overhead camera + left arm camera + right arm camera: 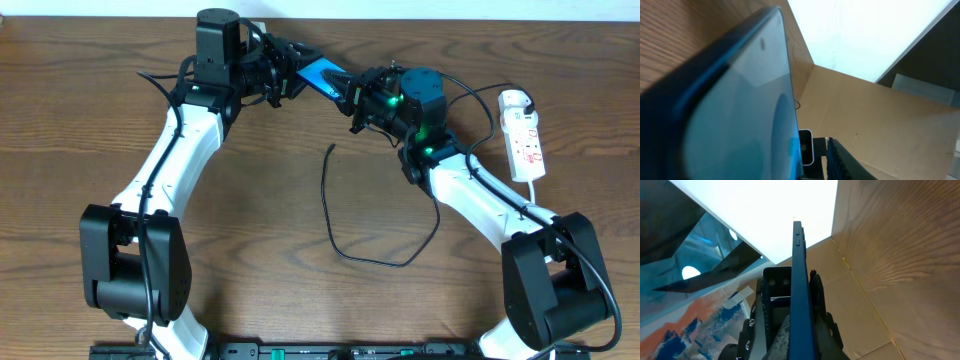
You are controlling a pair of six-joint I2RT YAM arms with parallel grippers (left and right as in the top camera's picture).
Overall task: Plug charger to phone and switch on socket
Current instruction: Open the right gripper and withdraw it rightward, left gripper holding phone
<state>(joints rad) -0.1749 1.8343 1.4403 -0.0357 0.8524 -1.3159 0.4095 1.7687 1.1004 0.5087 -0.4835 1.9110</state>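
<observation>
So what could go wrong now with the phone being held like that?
The right gripper holds the phone by one end, with the left gripper right at the other; an uneven pull might twist it loose and drop it. The charger lies loose on the table, away from both grippers, so its small tip may be tricky to grab.

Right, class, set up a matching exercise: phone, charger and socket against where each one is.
Things:
1. phone
2. charger
3. socket

Places:
A. near the right edge of the table
B. lying loose mid-table
C. clamped in the right hand

Pairs: 1-C, 2-B, 3-A
</observation>
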